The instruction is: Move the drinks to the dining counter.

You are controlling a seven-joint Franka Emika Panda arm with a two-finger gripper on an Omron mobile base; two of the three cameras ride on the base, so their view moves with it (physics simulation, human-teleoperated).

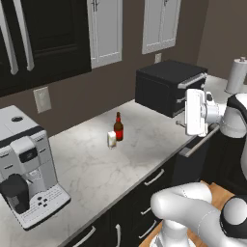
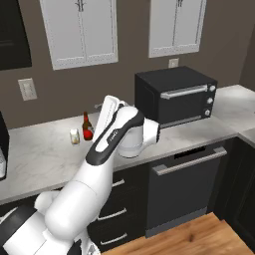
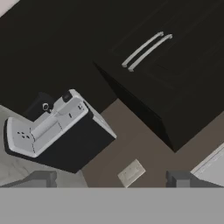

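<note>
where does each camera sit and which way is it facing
Left base view: behind the arm's left, looking down over the counter at the red bottle and white container; arm at lower right.
Right base view: behind its right, same counter; arm from lower left.
Hand view: on the hand, aimed at the coffee machine; open gripper at bottom.
Both base views share bottle, white container and oven.

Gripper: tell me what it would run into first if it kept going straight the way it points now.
Judging by the hand view, the open gripper aims at the brown wall by the wall socket, right of the coffee machine. The wall would probably come first; depth is unclear, and nothing nearer shows in that line.
</note>
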